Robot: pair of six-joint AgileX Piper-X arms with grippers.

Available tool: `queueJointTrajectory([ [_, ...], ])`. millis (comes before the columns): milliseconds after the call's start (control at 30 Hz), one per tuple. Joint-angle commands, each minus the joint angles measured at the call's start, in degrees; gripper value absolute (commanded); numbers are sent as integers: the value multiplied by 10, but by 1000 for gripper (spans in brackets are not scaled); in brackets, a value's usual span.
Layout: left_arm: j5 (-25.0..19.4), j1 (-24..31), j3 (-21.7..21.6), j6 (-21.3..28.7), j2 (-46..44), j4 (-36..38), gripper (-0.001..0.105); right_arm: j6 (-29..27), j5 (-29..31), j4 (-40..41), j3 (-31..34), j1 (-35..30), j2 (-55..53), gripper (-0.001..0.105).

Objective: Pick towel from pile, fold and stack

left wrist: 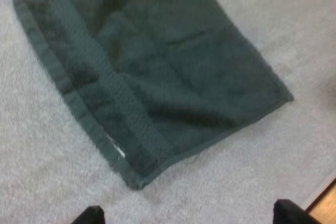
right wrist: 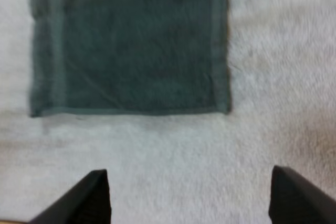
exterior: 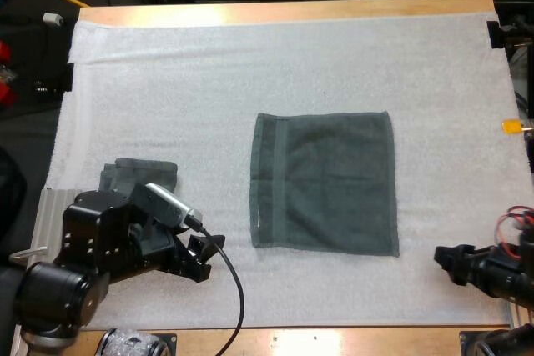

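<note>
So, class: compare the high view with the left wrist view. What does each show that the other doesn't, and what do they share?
High view's extra: a second towel beside the left arm, and the right pincer at the near right. Left wrist view's extra: a closer look at the small white tag on the hem of the flat towel. Shared: that towel, the white mat and the left pincer, open.
</note>
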Motion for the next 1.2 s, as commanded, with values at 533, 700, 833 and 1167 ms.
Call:
queueJointTrajectory([
  [533, -2, 0, 11, -10, -2, -33, 62, 78, -75, -270, 150, 1, 184, 62],
  [700, -2, 0, 11, -13, -2, -33, 62, 78, -85, -302, 150, 1, 277, 62],
  [833, 3, 0, 11, -13, -2, -33, 62, 78, -103, -311, 150, 1, 334, 62],
  [1167, 11, 0, 11, -13, -2, -33, 62, 118, -127, -397, 150, 1, 425, 60],
])
